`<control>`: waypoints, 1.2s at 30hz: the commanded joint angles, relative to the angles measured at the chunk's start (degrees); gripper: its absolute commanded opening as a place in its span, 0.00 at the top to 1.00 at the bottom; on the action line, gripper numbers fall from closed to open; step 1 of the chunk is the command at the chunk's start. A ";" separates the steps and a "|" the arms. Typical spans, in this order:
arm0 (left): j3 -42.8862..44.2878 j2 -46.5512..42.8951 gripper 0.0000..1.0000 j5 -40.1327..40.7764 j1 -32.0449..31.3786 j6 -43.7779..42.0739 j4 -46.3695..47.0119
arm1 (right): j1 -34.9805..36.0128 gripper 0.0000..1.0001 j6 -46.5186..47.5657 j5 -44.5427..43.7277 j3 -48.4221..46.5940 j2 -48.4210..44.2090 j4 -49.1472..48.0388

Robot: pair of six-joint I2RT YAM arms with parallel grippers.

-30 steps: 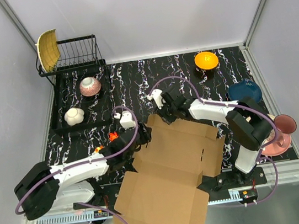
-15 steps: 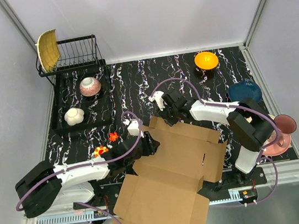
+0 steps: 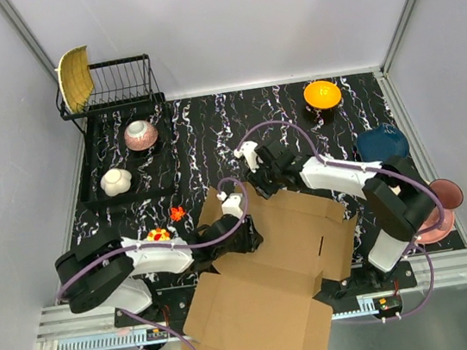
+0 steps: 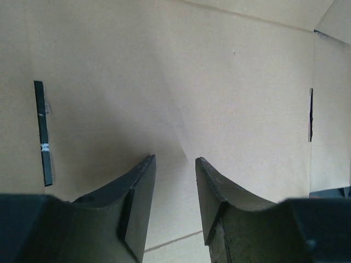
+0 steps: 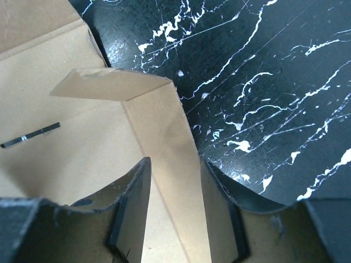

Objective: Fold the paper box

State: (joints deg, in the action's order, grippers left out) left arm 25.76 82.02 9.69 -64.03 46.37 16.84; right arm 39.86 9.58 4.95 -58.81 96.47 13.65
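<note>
Cardboard fills my left view: my left gripper [image 4: 174, 186] hovers over the paper box [image 3: 275, 282], which lies unfolded on the black marbled table [image 3: 210, 135] near my bases, fingers slightly parted and holding nothing. At its far edge, my right gripper [image 5: 174, 186] straddles a raised flap [image 5: 164, 126], fingers either side, not clenched.

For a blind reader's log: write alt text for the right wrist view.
The right gripper straddles an upright flap of the paper box, one finger on each side, though contact is unclear. The flap's tip bends over the brown inner panel; black marbled table lies beyond.
</note>
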 commanded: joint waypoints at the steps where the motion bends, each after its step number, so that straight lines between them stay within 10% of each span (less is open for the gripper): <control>1: -0.09 4.90 0.59 -0.90 -0.22 2.93 1.34 | 0.66 0.48 -1.50 -0.81 -1.14 -4.70 1.38; 11: -4.84 8.51 0.59 0.50 -0.22 3.99 11.11 | -1.70 0.20 1.75 -1.71 -2.80 -4.54 0.85; 25: -6.86 6.93 0.60 3.93 -0.22 3.55 9.18 | -16.39 0.20 -5.10 30.97 -4.13 4.43 -4.51; 36: -7.39 6.49 0.60 4.72 -0.22 3.38 8.21 | -16.22 0.23 -7.22 36.72 -3.60 9.79 -3.55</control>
State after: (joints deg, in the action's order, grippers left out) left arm 20.97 87.57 11.73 -64.16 50.94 34.81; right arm 23.11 3.29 38.89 -61.89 104.18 10.44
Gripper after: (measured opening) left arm 0.395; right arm 0.781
